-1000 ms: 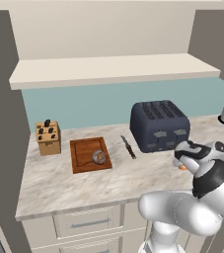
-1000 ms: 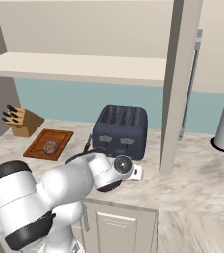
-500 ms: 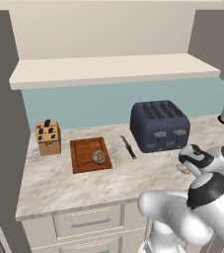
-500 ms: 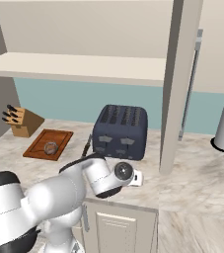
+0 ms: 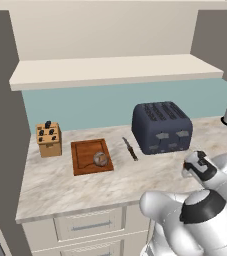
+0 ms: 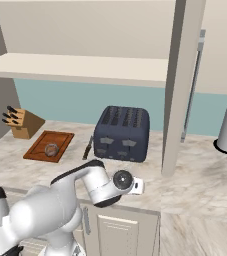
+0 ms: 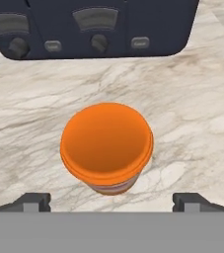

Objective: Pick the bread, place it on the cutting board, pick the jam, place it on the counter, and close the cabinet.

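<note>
i see the jam (image 7: 106,147) upright on the tabletop (image 7: 197,113) at center frame, just below the toaster (image 7: 91,27). my jaws stand apart, 1 tip at each lower corner (nothing clamped), jar between and ahead. cabinet (image 6: 184,85) door open, right of center.
</note>
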### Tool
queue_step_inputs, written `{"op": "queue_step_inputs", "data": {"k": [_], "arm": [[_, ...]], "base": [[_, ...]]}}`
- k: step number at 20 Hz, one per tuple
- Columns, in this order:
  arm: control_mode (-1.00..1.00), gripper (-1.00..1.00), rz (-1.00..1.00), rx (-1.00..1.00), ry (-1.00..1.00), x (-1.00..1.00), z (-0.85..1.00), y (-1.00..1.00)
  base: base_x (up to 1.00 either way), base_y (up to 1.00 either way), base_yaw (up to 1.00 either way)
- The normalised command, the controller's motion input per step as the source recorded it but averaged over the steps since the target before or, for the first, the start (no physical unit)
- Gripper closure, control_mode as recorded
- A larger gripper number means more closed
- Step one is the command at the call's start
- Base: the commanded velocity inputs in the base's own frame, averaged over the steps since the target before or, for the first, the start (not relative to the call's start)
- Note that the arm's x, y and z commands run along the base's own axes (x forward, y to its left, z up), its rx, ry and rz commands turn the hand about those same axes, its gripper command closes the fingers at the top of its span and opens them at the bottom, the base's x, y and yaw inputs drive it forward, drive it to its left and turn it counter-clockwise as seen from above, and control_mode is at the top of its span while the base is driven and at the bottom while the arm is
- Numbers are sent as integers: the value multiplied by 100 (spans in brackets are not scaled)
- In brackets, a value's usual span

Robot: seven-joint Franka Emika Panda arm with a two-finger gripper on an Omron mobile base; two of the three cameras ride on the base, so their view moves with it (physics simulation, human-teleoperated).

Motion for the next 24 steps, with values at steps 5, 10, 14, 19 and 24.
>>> {"op": "queue_step_inputs", "data": {"k": [5, 10, 14, 19, 24], "arm": [[-100, -100, 0, 0, -4, -10, 0, 0], [-100, -100, 0, 0, -8, -5, 11, 0], [-100, -100, 0, 0, -7, -5, 21, 0], [-100, -100, 0, 0, -5, -1, 35, 0], [-100, -100, 0, 0, -7, -1, 41, 0]], "base": [[0, 0, 0], [0, 0, 0], [0, 0, 0], [0, 0, 0], [0, 0, 0]]}}
